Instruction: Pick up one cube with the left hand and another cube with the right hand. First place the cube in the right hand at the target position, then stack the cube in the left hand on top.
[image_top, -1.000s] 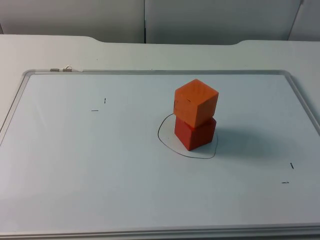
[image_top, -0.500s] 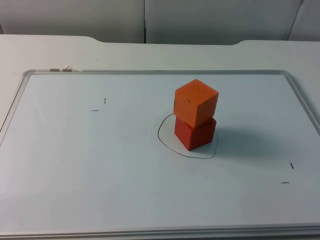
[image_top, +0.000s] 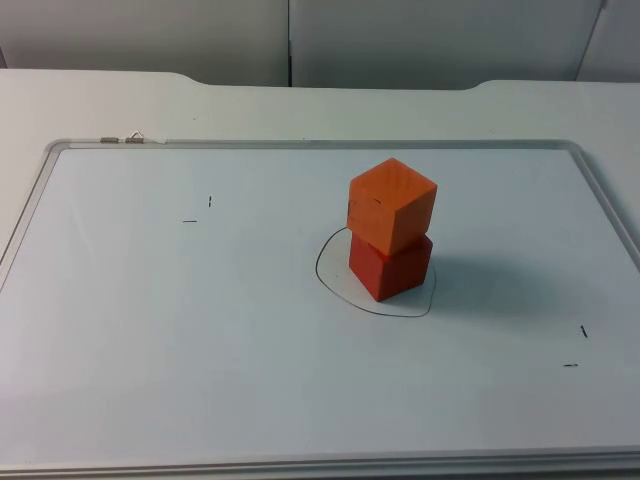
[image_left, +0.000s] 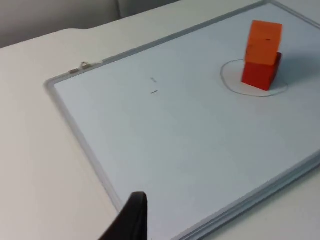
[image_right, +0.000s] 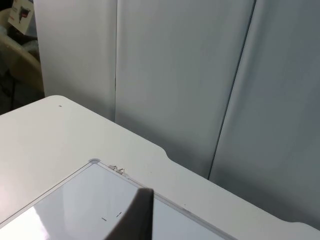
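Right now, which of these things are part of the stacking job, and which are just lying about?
Part of the job:
orange cube, on top
red cube, underneath
drawn circle around the stack

Just there:
whiteboard
small pen marks
metal clip on the whiteboard's frame
grey partition wall

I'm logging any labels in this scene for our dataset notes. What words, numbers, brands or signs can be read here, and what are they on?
No readable text.
Whiteboard: short pen ticks and a drawn loop around the stack, no letters or numbers.
Orange cube, on the red cube: a small dark fleck, not writing.
Red and white object beyond the table's far edge: too small and cut off to read.
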